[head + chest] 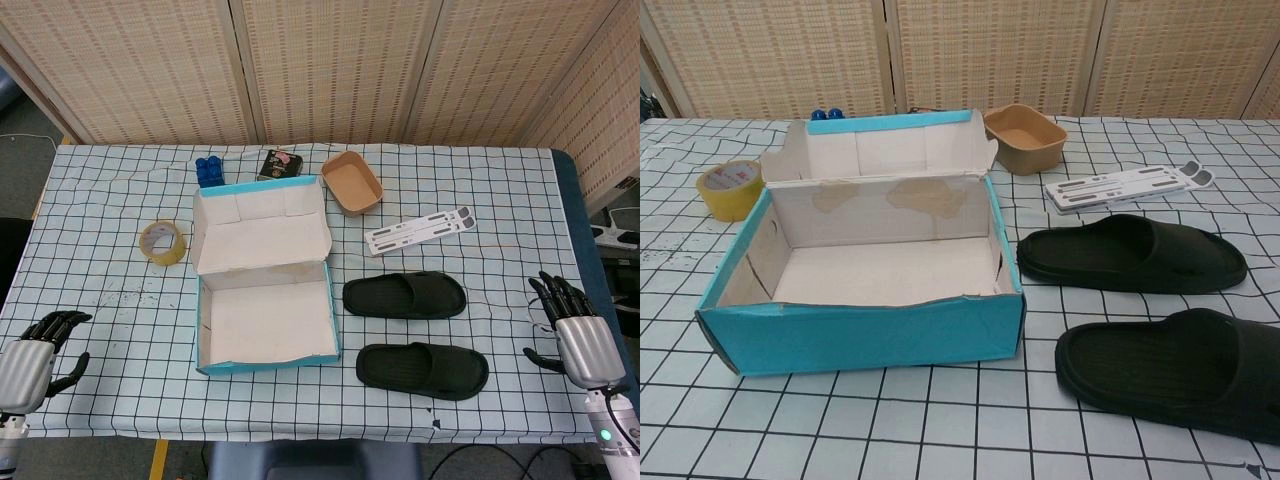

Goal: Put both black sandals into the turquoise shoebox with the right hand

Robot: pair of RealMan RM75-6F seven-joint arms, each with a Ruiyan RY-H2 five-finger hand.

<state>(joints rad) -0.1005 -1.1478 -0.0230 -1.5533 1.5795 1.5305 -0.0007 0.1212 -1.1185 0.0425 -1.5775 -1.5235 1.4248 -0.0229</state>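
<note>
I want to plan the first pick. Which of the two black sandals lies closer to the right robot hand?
The sandal at the table's front edge, nearer the right robot hand. The other sandal lies farther back, beside the shoebox.

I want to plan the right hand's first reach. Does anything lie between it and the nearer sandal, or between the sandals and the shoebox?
Nothing visible does. Only bare tablecloth lies between the right hand and the nearer sandal. The farther sandal and the nearer one both lie right beside the open turquoise shoebox, with no object between.
</note>
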